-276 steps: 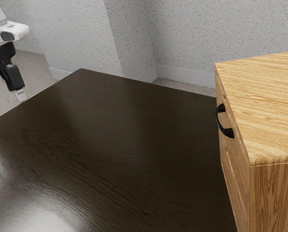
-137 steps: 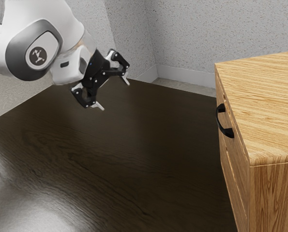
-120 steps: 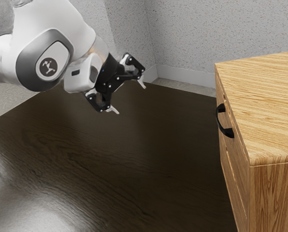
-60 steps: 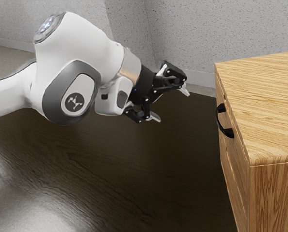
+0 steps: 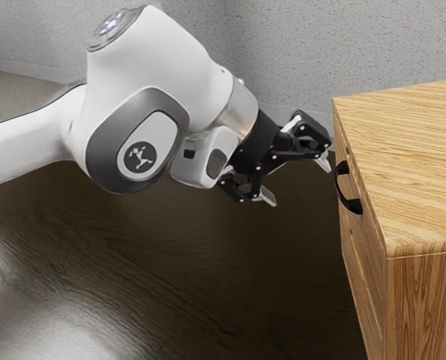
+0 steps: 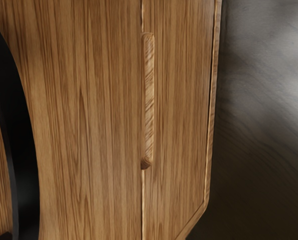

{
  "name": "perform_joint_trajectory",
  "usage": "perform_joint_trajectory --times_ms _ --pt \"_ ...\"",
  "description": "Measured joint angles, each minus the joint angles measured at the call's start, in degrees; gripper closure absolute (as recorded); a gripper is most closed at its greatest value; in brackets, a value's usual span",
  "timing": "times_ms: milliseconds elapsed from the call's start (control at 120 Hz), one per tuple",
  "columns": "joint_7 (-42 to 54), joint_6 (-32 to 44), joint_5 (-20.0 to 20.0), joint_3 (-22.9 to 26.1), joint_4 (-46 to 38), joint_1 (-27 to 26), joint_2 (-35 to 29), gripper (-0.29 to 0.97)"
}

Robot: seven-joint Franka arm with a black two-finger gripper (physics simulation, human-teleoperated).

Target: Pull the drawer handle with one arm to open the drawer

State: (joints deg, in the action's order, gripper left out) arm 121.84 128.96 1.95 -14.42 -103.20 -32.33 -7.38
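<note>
Exterior view: the arm (image 5: 148,142) has swept across the worktop (image 5: 133,292) from the far corner on that view's left toward the wooden drawer cabinet (image 5: 406,157) at the edge on its right. The pincer (image 5: 296,181) now hangs just beside the black drawer handle (image 5: 347,189), apart from it, fingers spread wide and holding nothing. The wrist view faces the drawer front (image 6: 88,125), which sits flush and unopened. I judge the approach nearly done; closing around the handle comes next.
</note>
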Motion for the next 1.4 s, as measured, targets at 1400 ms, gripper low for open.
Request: perform_joint_trajectory --times_ms 1400 --pt "2.29 10.79 0.43 -0.61 -15.74 -0.88 -9.83 0.02"
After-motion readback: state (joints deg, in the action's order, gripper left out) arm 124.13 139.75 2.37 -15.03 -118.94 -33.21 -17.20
